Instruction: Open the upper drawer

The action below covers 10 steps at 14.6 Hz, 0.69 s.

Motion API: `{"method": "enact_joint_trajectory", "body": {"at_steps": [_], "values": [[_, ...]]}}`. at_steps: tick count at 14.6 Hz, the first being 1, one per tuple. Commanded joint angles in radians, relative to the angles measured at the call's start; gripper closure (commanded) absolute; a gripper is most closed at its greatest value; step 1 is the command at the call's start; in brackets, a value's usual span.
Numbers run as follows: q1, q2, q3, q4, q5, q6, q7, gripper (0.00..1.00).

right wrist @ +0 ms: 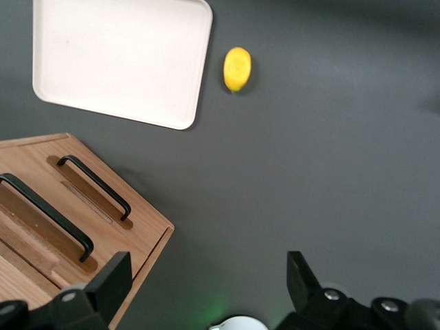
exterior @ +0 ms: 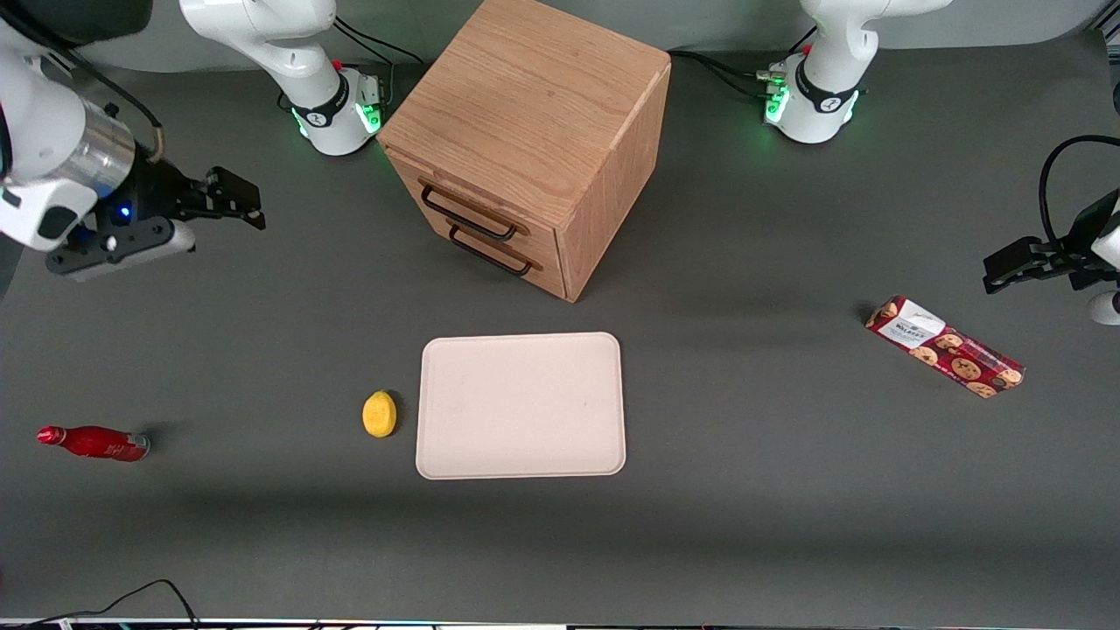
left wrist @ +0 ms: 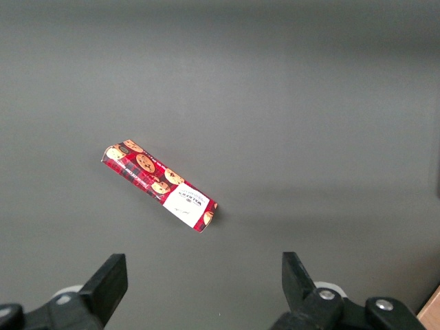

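Your gripper (exterior: 234, 203) hangs above the bench (exterior: 787, 490) at the working arm's end, well apart from the wooden cabinet (exterior: 534, 114), with its jaws spread wide and nothing between them. The cabinet stands on the bench farther from the front camera than the pale tray (exterior: 521, 405), turned at an angle so that its drawer fronts face partly toward your gripper. The upper drawer (exterior: 464, 199) is the topmost of the two and sits just under the cabinet's top; it looks fully closed, flush with the cabinet front. Its thin black bar handle (exterior: 468, 215) runs along the drawer front and stands a little proud of the wood, leaving a gap for a finger to slip in. In the right wrist view both handles show, the upper handle (right wrist: 47, 216) longer in appearance than the lower one (right wrist: 96, 184).

Expect a rigid, light drawer that slides straight out. The bar is smooth and narrow, so take it near its middle and pull square to the front, or the cabinet may skid. The lower drawer's handle lies just beneath, so aim carefully. A yellow lemon (exterior: 379, 414) lies just beside the tray.
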Motion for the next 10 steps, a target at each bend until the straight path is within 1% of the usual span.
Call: {"method": "enact_joint_trajectory", "body": {"at_steps": [1, 2, 3, 5, 8, 10], "values": [[-0.005, -0.075, -0.021, -0.095, -0.054, 0.011, 0.058, 0.00], [-0.006, -0.066, -0.048, -0.086, -0.074, 0.008, 0.054, 0.00], [-0.002, -0.072, -0.062, -0.083, -0.076, 0.002, 0.034, 0.00], [0.000, -0.086, -0.058, -0.083, -0.108, 0.002, 0.035, 0.00], [-0.005, -0.097, -0.070, -0.084, -0.109, 0.004, 0.090, 0.00], [-0.005, -0.112, -0.070, -0.086, -0.106, 0.004, 0.176, 0.00]]}}
